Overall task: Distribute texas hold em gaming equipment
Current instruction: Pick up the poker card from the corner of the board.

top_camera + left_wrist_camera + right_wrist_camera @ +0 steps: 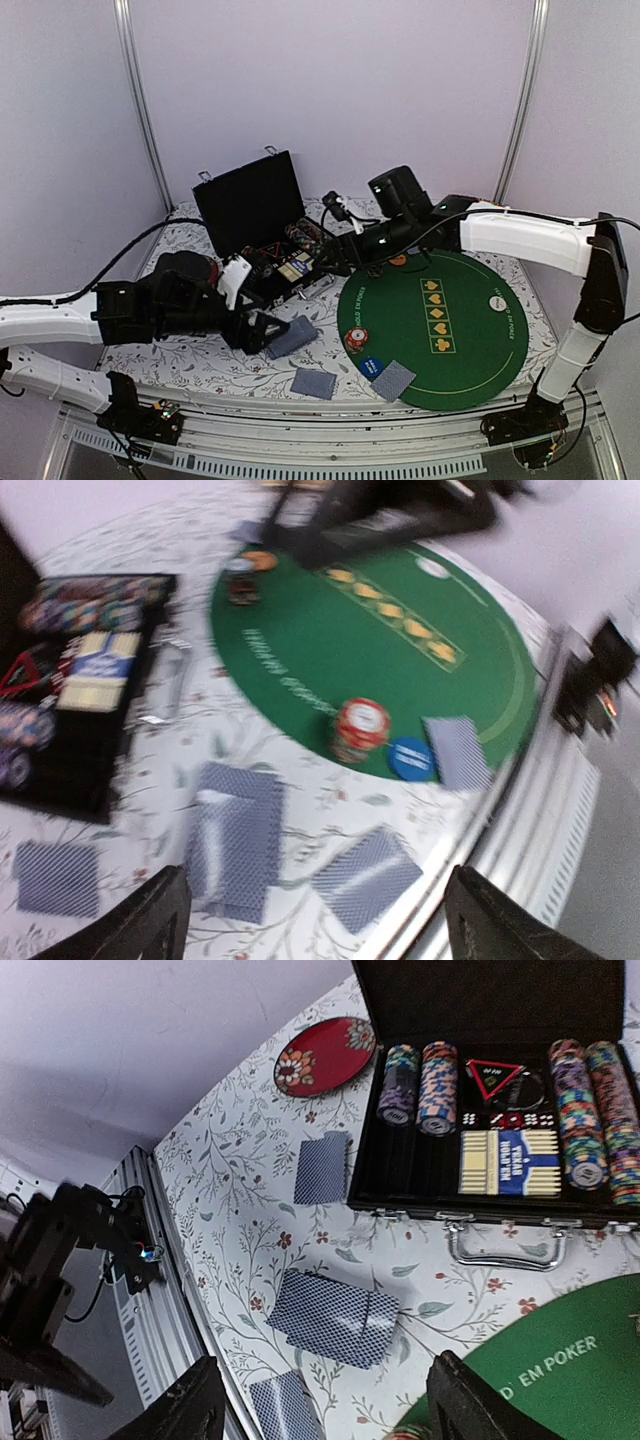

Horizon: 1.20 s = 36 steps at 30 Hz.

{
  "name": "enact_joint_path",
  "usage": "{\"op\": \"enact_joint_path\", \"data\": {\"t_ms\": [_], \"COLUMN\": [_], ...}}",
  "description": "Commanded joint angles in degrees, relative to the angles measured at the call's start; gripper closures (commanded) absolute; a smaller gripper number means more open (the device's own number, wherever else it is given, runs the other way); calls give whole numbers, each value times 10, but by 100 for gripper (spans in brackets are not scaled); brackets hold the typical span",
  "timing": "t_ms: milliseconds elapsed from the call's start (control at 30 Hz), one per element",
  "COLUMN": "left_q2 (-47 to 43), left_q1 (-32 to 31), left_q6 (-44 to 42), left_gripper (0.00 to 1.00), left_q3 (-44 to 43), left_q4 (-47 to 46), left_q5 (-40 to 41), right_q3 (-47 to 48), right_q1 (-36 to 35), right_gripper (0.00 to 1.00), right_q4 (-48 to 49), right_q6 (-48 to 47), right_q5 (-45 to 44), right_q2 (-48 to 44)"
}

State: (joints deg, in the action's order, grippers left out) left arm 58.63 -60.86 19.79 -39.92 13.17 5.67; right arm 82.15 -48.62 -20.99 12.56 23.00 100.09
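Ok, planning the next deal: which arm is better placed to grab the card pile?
Likely left: the left tool hovers open by the card pile; the right tool is near the case.

The cards (337,1317) show blue-grey crosshatched backs. The table (240,1200) is white with leafy sprigs and small red flowers. The mat (480,350) is green with yellow suit marks. The dish (325,1055) is dark red, flowered. The case (490,995) is black; its chips (585,1120) are multicoloured and striped.

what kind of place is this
Probably a robot lab or demo booth, not a card room: plain white partition walls, a left arm and right arm mounted on a metal rail, and a green poker mat on a floral-clothed table.
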Motion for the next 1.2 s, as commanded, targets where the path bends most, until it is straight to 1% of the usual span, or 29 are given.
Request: {"op": "enact_joint_path", "data": {"t_ms": [0,133,267,300,400,600,767,933,1033,1167], "left_q2": [37,138,211,228,277,362,397,423,448,480], "left_q1": [-77,-92,-90,-88,-72,-37,-34,-35,-35,-37], "left_q6": [-169,-260,-364,-383,-429,-470,-488,-495,-496,-493], "left_gripper": [6,2,2,2,2,2,2,2,2,5], "left_q3": [-13,-46,-70,-82,-110,-160,-176,-182,-186,-196], "left_q4": [-5,20,19,22,36,80,102,106,99,95], "left_q5": [-99,-123,-129,-128,-159,-203,-231,-224,-197,-174], "right_q3": [-51,-86,-112,-118,-124,-157,-169,-174,-173,-171], "right_q1": [52,65,65,65,65,65,65,65,65,65], "right_gripper": [28,27,27,27,27,27,27,26,26,26], "right_q4": [-30,-26,-12,-8,4,17,23,29,31,29], "right_q6": [-37,-39,-36,-35,-31,-30,-28,-24,-23,-22], "right_q5": [-16,-15,-4,-1,4,8,7,12,17,21], "right_q2": [-58,-86,-93,-96,-100,-112,-120,-117,-112,-105]}}
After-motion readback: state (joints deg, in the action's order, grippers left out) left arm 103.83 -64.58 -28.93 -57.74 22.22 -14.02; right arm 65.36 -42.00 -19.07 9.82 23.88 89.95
